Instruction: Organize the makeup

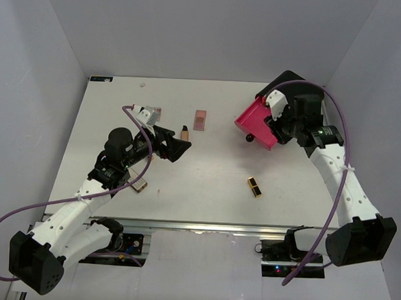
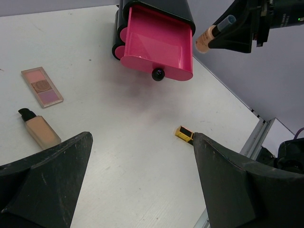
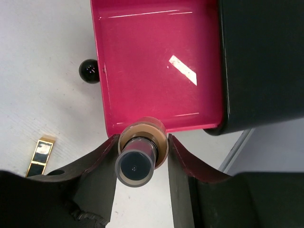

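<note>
Currently the right end effector (image 3: 142, 142) is pinching the small tan bottle (image 3: 137, 164) between both fingers, cap end toward the wrist camera, body pointing down at the pink drawer (image 3: 142, 57), which stands pulled out of the black box (image 3: 261, 61). I read this hold as a drop pose: gripped near the top so the bottle can fall straight into the tray. The bottle sits dead centre in the end effector, but directly beneath it is the drawer's side wall, not the open floor, which lies just ahead of the fingertips. I judge a short advance is needed before release; otherwise the bottle may catch the rim and tip onto the counter (image 2: 118, 123). The left end effector (image 2: 142, 190) hangs spread wide over the counter, holding nothing, probably parked out of the way. Relative to it, the foundation bottle (image 2: 40, 129) lies just ahead on its left side, the eyeshadow palette (image 2: 42, 86) beyond that, and the black-and-gold lipstick (image 2: 184, 134) just ahead on its right. All three lie flat and apart from its fingers.
</note>
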Controlling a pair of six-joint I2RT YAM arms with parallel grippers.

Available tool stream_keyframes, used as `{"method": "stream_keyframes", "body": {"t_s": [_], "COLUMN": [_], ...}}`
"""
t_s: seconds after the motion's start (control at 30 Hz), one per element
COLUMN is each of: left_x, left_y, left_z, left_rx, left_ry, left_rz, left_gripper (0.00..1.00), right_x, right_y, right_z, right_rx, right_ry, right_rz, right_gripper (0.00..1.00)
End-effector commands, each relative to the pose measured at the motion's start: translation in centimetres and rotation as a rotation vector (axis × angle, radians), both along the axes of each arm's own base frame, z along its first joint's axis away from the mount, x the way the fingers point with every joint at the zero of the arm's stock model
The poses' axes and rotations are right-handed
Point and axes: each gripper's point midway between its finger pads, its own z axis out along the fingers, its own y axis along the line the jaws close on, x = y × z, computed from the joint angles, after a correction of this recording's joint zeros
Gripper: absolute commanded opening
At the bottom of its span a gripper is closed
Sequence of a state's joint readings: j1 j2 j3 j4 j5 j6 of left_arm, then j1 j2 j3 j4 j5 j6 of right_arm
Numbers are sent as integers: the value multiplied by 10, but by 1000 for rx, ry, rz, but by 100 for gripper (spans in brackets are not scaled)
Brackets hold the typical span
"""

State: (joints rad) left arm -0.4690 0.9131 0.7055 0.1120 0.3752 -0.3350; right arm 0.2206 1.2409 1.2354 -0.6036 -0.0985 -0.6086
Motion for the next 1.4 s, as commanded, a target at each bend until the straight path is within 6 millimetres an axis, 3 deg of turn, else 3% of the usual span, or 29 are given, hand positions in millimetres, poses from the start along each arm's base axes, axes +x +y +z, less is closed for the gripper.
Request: {"method": "stream_keyframes", "body": {"t_s": [0.0, 0.2, 0.57, 0.73, 1.17, 1.37], "left_x": [-2, -1, -3, -3, -4, -4], "left_y": [0, -1, -3, -2, -2, -2], "left_z": [0, -2, 0, 0, 0, 1], "left_rx": [11, 17, 13, 13, 13, 12], "left_ry": [-18, -16, -16, -18, -19, -20], "left_rz": [-15, -19, -34, -30, -34, -31], "left_gripper": [98, 98, 98, 98, 98, 98], "right_x": [21, 43, 58, 71, 91, 98], "right_y": [-4, 11, 18, 22, 33, 36], "right_z": [-6, -25, -54, -56, -66, -71], "right_rx": [-97, -130, -163, -178, -210, -221], "right_ry": [23, 80, 165, 170, 180, 184], "right_rz": [-65, -77, -89, -104, -112, -117], "right_gripper": [8, 10, 16, 21, 47, 52]}}
